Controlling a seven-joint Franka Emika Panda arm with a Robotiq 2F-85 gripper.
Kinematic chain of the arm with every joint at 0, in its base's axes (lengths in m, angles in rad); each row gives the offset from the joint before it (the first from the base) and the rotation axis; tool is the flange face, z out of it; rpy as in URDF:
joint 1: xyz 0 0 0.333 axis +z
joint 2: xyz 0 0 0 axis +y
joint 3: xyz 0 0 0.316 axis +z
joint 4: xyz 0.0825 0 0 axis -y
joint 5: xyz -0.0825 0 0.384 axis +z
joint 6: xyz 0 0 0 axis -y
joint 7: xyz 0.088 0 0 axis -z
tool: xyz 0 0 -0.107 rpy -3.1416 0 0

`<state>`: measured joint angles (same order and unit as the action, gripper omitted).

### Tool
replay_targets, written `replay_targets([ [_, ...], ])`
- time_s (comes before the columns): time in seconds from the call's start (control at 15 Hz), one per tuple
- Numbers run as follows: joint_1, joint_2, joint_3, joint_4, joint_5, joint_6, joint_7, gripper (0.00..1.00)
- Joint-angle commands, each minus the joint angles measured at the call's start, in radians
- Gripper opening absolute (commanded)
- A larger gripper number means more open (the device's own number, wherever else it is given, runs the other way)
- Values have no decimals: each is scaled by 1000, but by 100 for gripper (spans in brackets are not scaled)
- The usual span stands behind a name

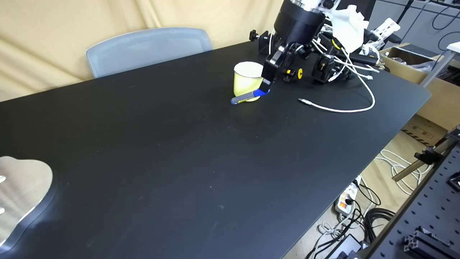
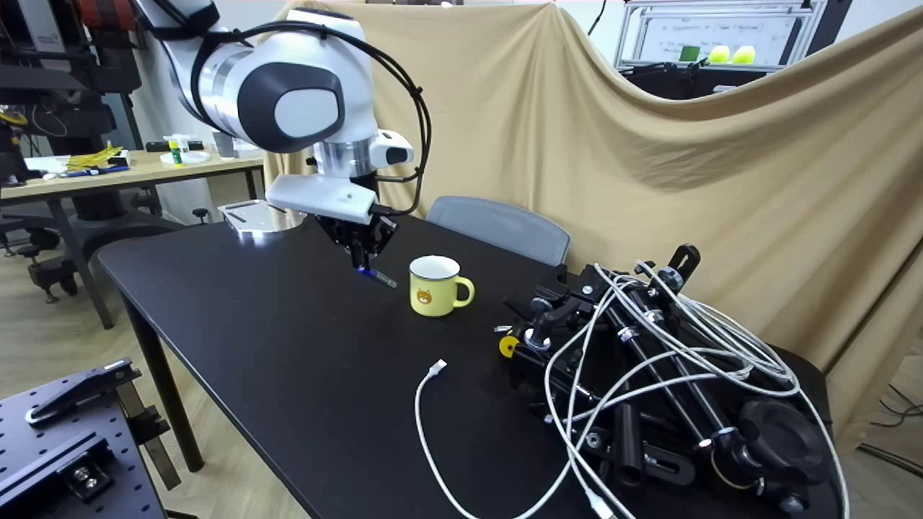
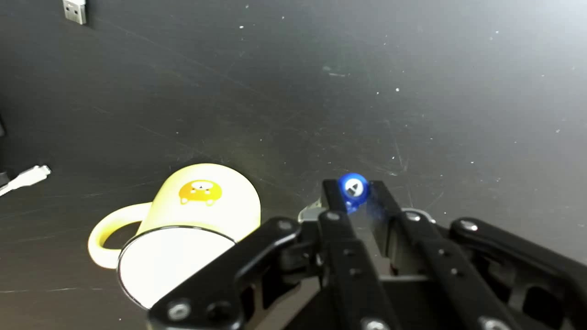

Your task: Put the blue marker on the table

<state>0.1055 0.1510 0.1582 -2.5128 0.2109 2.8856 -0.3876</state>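
Observation:
The blue marker [image 1: 245, 97] is held at its blue end by my gripper [image 1: 266, 86]; its grey barrel sticks out, slightly tilted. In an exterior view the marker [image 2: 378, 277] hangs under the gripper [image 2: 361, 264], beside the yellow cup, seemingly a little above the table. In the wrist view the marker's round blue end [image 3: 353, 187] sits between the two fingertips of the gripper [image 3: 355, 195], which close on it; the rest of it is hidden there. The table [image 1: 172, 154] is the large black top, also seen in an exterior view [image 2: 303, 346] and the wrist view [image 3: 257, 105].
A yellow cup [image 1: 244, 84] with a handle [image 2: 465, 290] stands close to the marker; it also shows in the wrist view [image 3: 215, 197]. Black clamp gear [image 2: 649, 375] with white cables [image 2: 433, 447] lies past the cup. A metal plate [image 1: 25, 190] lies at the table's far end.

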Motion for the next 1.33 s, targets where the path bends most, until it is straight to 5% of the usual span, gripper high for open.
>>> replay_targets([
  [0.0,-40,31,30,-2,-7,37,-8,5],
  [0.33,-66,56,38,0,-27,36,3,5],
  [0.47,-71,61,36,0,-41,29,9,46],
  [0.6,-75,66,35,2,-49,20,13,50],
  [1.07,-87,42,23,11,-50,-100,36,97],
  [1.27,-83,13,0,20,-54,-194,83,100],
])
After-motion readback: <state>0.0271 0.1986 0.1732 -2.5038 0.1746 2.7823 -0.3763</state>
